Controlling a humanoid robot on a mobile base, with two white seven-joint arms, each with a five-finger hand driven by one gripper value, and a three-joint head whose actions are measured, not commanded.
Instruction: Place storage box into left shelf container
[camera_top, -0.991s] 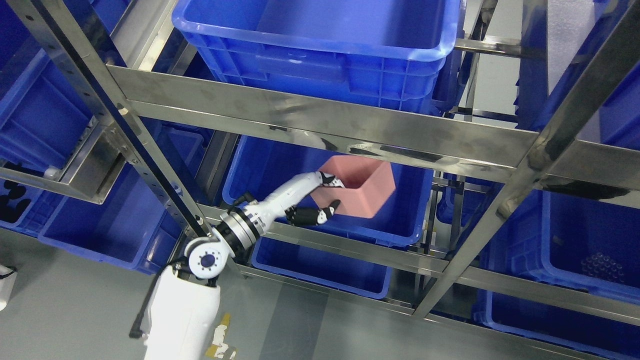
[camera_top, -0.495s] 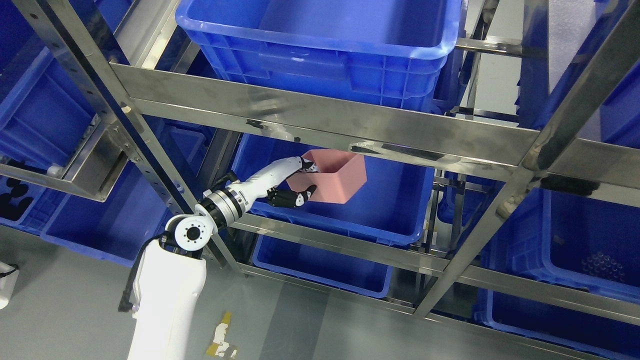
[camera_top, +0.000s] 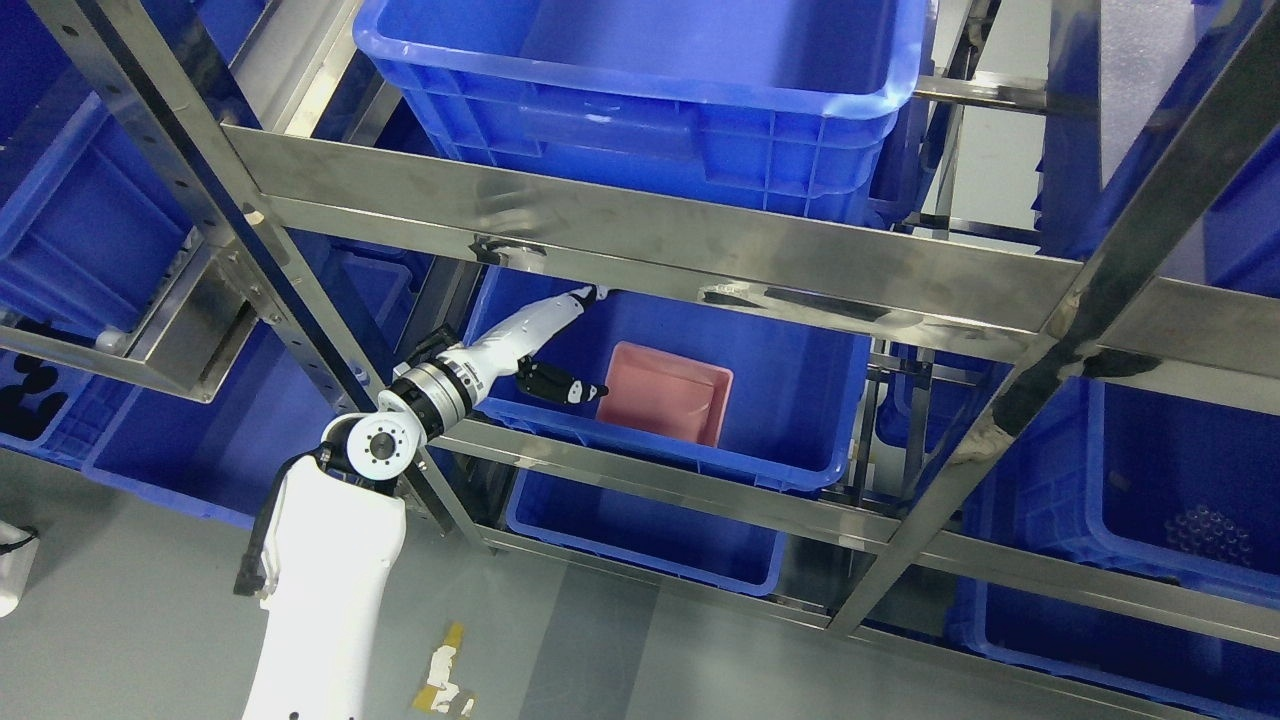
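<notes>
The pink storage box sits upright, open side up, on the floor of the blue shelf container on the middle shelf level. My left hand is inside the same container, just left of the box, with the arm coming up from the lower left. Its fingers are spread and hold nothing. The black thumb points at the box's left wall with a small gap. The upper fingertips are partly hidden behind the steel shelf rail.
A steel upright stands close to the left of my forearm. More blue bins fill the rack: one above, one below, others at left and right. A diagonal steel post crosses at the right.
The pink box was held tilted in my left hand above the container; now it rests flat on the container floor, released. The hand has opened and drawn back to the left.
</notes>
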